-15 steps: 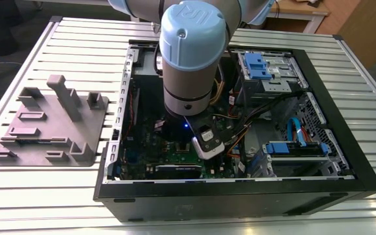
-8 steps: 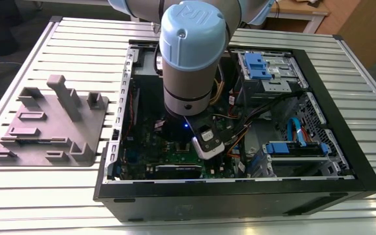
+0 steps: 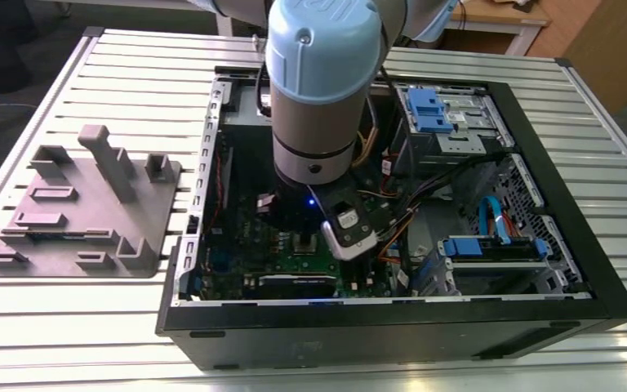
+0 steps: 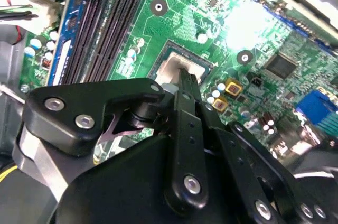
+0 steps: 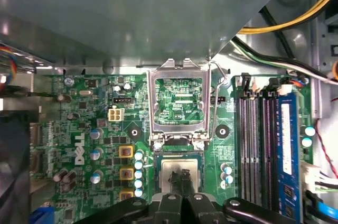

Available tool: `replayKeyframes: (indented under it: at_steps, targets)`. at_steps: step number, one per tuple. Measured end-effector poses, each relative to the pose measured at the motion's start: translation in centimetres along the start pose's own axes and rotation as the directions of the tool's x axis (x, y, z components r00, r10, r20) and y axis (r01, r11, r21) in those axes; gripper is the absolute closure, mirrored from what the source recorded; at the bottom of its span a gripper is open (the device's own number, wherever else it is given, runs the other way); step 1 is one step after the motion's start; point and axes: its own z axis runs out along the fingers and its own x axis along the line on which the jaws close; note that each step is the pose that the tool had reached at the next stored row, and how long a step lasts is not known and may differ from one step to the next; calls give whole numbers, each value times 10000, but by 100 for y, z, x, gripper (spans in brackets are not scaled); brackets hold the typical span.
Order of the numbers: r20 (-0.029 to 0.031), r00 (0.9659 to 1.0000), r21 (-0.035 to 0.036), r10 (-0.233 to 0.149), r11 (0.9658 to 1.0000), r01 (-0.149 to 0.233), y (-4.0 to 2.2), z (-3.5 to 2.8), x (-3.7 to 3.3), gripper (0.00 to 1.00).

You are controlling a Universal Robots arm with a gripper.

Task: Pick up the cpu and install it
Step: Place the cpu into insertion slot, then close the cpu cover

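The cpu (image 5: 168, 168), a small silvery square, lies flat in the socket on the green motherboard (image 5: 90, 123). It also appears in the second wrist view as the cpu (image 4: 168, 68). My gripper (image 5: 182, 175) hangs straight over it, fingers shut together, with the tips at the middle of the chip's top and nothing between them. The second wrist view has the gripper (image 4: 185, 78) side-on at the same spot. The metal socket frame (image 5: 177, 72) stands flipped up behind the socket. In the exterior view the arm (image 3: 313, 98) reaches down into the open computer case (image 3: 401, 327).
A grey moulded fixture plate (image 3: 85, 204) lies on the slatted table at the exterior view's left. Black memory slots (image 5: 253, 139) run beside the socket. Blue drive bays (image 3: 433, 110), cable bundles (image 3: 423, 188) and the case's metal wall (image 5: 158, 12) crowd around the arm.
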Motion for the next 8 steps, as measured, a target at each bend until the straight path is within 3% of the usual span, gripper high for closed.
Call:
replayKeyframes:
  at_steps: [4, 8]
  targets:
    - [0, 10000, 1, 0, 10000, 0, 5, -94, -3, 89]
    - [0, 10000, 0, 0, 10000, 0, 6, -106, -3, 89]
